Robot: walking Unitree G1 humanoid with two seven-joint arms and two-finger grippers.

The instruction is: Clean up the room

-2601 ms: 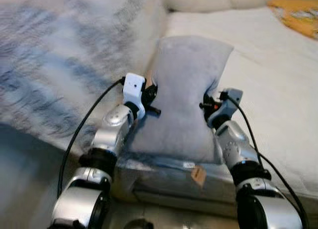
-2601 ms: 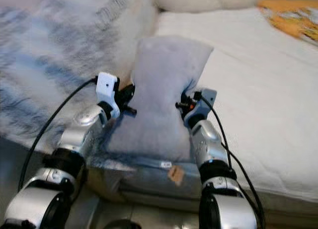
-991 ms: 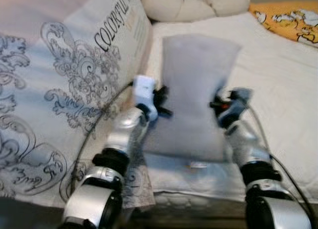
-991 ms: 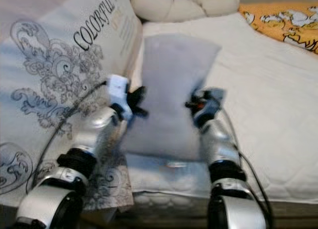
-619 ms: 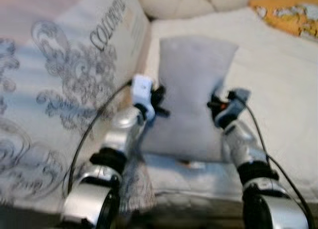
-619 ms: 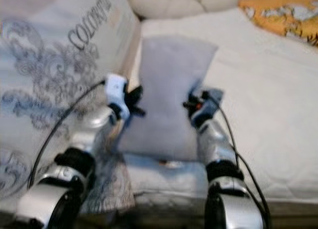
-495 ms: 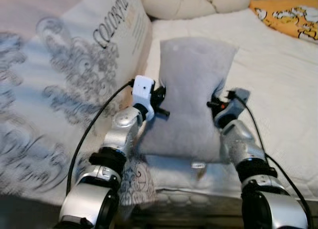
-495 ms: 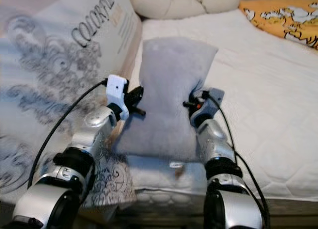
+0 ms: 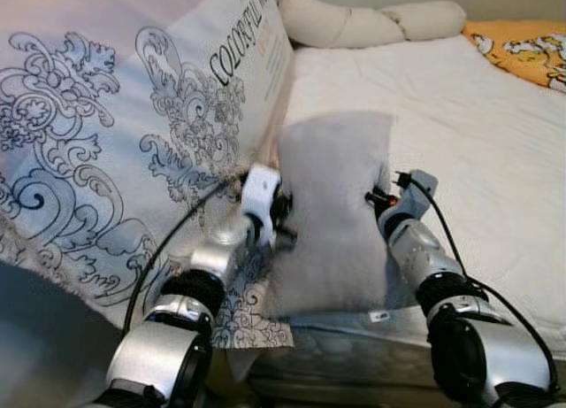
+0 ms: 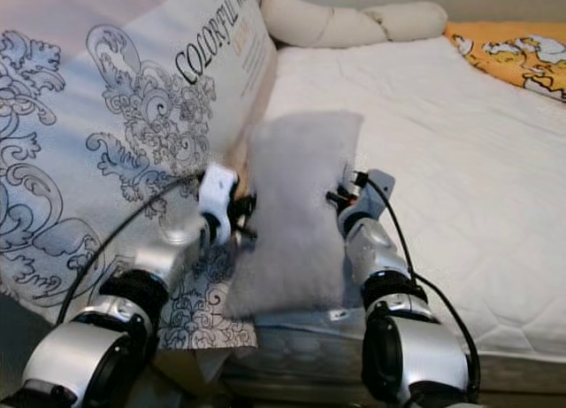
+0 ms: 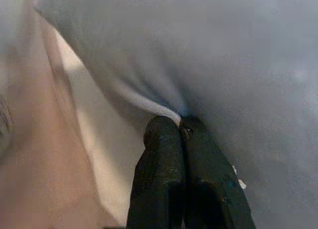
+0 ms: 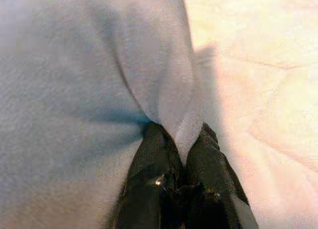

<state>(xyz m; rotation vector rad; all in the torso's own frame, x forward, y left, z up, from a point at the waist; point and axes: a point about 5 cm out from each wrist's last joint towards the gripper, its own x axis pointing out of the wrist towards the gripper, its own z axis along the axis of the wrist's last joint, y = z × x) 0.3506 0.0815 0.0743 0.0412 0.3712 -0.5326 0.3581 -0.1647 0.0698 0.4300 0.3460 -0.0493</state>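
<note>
The grey pillow (image 9: 334, 209) is pinched on both sides, the left tool (image 11: 179, 123) and right tool (image 12: 180, 134) clamped on its fabric, held above the bed (image 9: 478, 142) edge; setting it down probably remains.

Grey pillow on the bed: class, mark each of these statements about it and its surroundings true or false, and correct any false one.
1. Both end effectors pinch the grey pillow. True: the left end effector and the right end effector are each shut on its fabric.
2. The pillow lies on the floor. False: it is over the white mattress.
3. A patterned duvet printed with lettering lies to the robot's left of the pillow. True.
4. The fabric at the far right corner is green. False: the fabric is orange.
</note>
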